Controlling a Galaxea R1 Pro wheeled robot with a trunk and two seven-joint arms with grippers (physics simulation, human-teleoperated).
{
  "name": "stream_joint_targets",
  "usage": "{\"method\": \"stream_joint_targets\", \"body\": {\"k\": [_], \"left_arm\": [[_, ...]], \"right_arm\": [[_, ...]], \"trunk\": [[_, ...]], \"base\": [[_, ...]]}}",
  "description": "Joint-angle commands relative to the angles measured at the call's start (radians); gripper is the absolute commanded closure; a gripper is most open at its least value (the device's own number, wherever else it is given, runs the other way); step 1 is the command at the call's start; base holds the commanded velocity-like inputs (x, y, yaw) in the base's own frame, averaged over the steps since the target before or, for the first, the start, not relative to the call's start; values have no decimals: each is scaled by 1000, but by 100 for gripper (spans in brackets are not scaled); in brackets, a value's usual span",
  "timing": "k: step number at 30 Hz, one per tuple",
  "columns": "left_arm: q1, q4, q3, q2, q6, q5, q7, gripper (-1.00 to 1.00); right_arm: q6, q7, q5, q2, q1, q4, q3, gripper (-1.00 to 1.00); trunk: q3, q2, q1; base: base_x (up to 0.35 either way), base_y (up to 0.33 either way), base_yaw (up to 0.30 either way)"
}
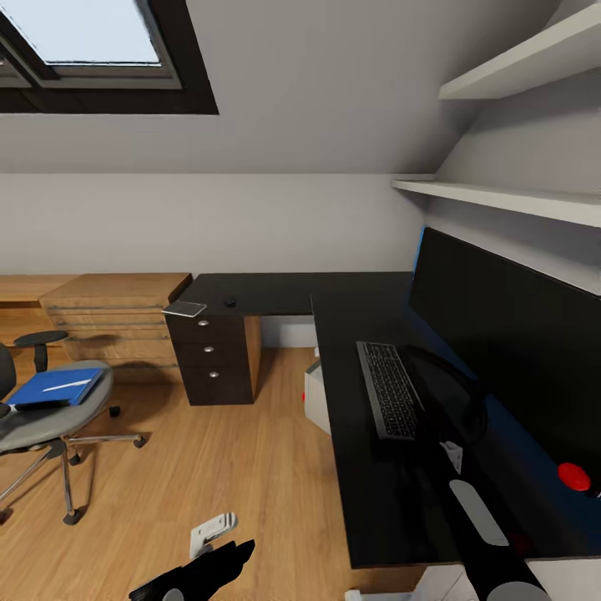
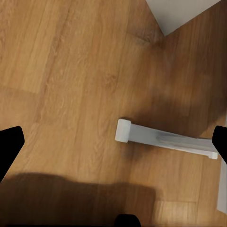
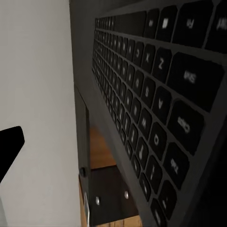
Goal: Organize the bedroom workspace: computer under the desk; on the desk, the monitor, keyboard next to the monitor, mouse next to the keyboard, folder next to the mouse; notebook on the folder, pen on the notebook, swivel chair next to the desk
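The keyboard (image 1: 388,388) lies on the black desk (image 1: 351,467) in front of the wide black monitor (image 1: 509,342). My right gripper (image 1: 424,426) hovers at the keyboard's near end; in the right wrist view the keys (image 3: 156,94) are very close and one finger (image 3: 10,144) stands far out, so it is open. The mouse (image 1: 229,302) and grey notebook (image 1: 184,309) sit on the desk's far wing. The blue folder (image 1: 58,388) with the white pen (image 1: 68,385) lies on the swivel chair (image 1: 42,426). The grey computer (image 1: 317,396) stands under the desk. My left gripper (image 1: 221,558) (image 2: 113,142) hangs open over the floor.
A dark drawer unit (image 1: 213,359) stands under the desk's far wing, and a light wooden cabinet (image 1: 113,321) sits left of it. White wall shelves (image 1: 509,196) hang above the monitor. A white bar-shaped part (image 2: 161,139) lies low on the wood floor (image 1: 225,451).
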Motion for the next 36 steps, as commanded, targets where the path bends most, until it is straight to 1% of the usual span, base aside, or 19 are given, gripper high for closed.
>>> {"method": "stream_joint_targets", "body": {"k": [1, 7, 13, 23, 36], "left_arm": [[0, -2, 0, 0, 3, 11, 9, -100], [0, -2, 0, 0, 3, 11, 9, -100], [0, -2, 1, 1, 3, 11, 9, -100], [0, -2, 2, 1, 3, 12, 9, -100], [0, 3, 0, 1, 3, 13, 9, -100]], "right_arm": [[6, 3, -10, 0, 0, 1, -2, -100], [6, 3, -9, 1, 0, 2, -1, -100], [6, 3, 7, 3, 0, 7, -1, -100], [6, 3, 10, 3, 0, 7, -1, -100], [6, 3, 10, 3, 0, 7, -1, -100]], "trunk": [[-1, -1, 0], [-1, -1, 0], [-1, -1, 0], [-1, -1, 0], [-1, -1, 0]], "base": [[-115, -5, 0], [-205, -2, 0], [-247, 0, 0], [-252, 0, 0], [-316, 0, 0]]}}
